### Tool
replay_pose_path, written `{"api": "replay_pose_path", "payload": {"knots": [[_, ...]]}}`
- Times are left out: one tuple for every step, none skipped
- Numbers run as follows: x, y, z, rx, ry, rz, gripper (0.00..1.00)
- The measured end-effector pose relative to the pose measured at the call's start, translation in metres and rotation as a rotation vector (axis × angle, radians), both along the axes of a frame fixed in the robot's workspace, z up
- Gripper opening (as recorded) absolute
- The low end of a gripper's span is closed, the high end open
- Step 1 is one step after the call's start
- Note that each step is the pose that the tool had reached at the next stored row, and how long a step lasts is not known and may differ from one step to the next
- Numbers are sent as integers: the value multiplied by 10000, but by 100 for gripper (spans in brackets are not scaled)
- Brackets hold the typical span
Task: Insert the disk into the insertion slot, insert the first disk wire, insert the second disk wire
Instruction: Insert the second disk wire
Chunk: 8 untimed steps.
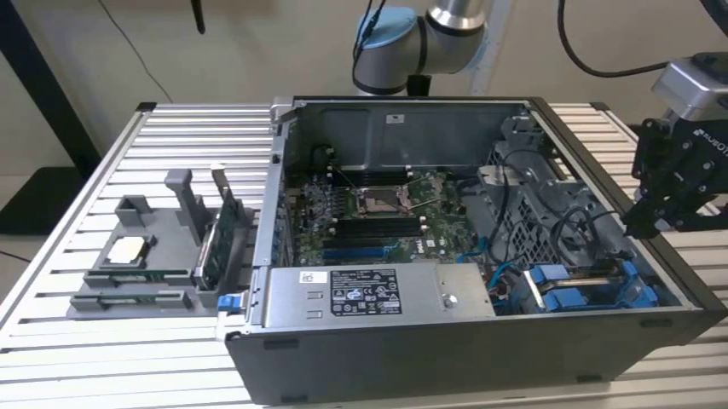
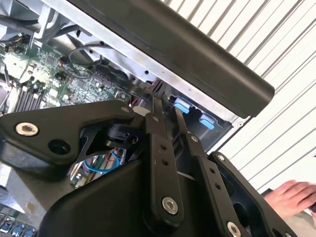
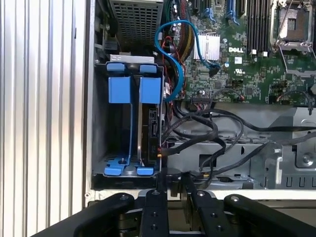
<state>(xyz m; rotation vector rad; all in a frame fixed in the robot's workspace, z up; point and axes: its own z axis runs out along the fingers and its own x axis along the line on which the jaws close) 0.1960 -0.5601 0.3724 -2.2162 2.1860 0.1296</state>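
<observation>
The insertion slot is a bay of the dark drive cage with blue rails, in the case's near corner on the exterior view's right. The disk stands on edge in the neighbouring bay, its connector end facing the case's inside, blue tabs beside it. A blue wire loops over the cage; a second blue wire's plug lies loose over the motherboard. Black wires run up to the disk's connector end. My gripper hangs with its fingertips just inside the case wall by the cage, fingers close together, a black wire's end between them.
The open computer case lies on a slatted metal table. A grey fixture with a green card and a chip stands on the exterior view's left. A person's hand rests on the table behind my gripper.
</observation>
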Motion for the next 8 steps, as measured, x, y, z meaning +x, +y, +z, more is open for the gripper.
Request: {"api": "replay_pose_path", "payload": {"knots": [[1,0,-3,24,0,-18,26],[1,0,-7,49,1,-32,24],[1,1,-10,66,1,-43,24],[2,1,-12,79,1,-55,24],[2,1,-14,91,0,-68,17],[2,1,-15,102,1,-80,17],[2,1,-16,105,1,-91,17],[2,0,-16,106,0,-94,17]]}}
